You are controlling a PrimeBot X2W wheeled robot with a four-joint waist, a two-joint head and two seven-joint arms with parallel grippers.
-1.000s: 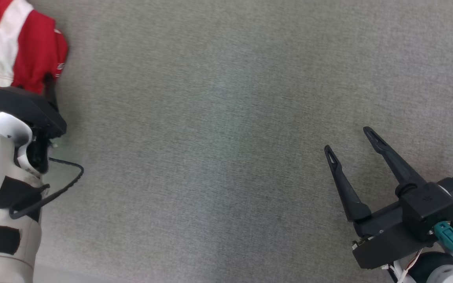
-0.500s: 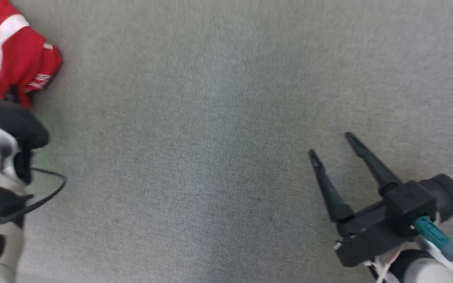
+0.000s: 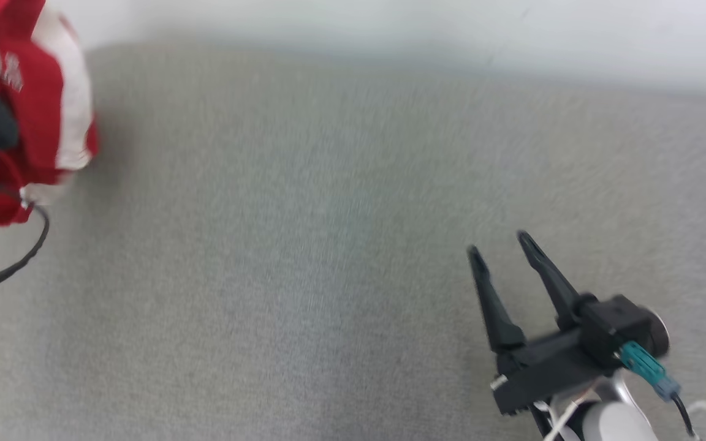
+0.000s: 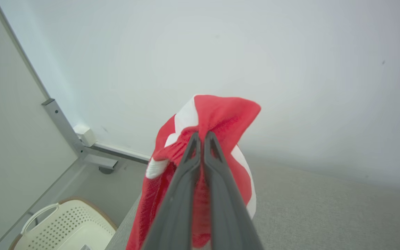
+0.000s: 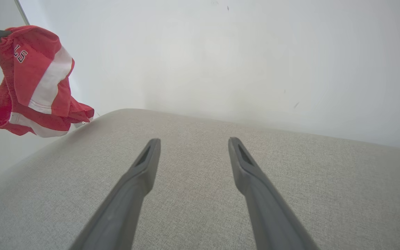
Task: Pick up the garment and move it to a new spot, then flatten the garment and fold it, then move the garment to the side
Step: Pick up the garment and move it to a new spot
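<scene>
Garment (image 4: 221, 114): red, white-striped, bunched, pinched between my left gripper's (image 4: 201, 135) pressed-together fingers and hanging from them. Right wrist view adds white lettering (blurred from the head); left wrist view adds a pale basket (image 4: 68, 225). Right gripper (image 3: 499, 245): fingers spread, empty, well apart from the garment, over grey fabric surface (image 3: 304, 257).

A bare, lab-like test room: grey fabric-covered tabletop (image 3: 328, 245) against a plain white far wall (image 5: 221, 52), metal-framed partition (image 4: 61, 121) and perforated cream basket (image 4: 64, 225) off its left side.
</scene>
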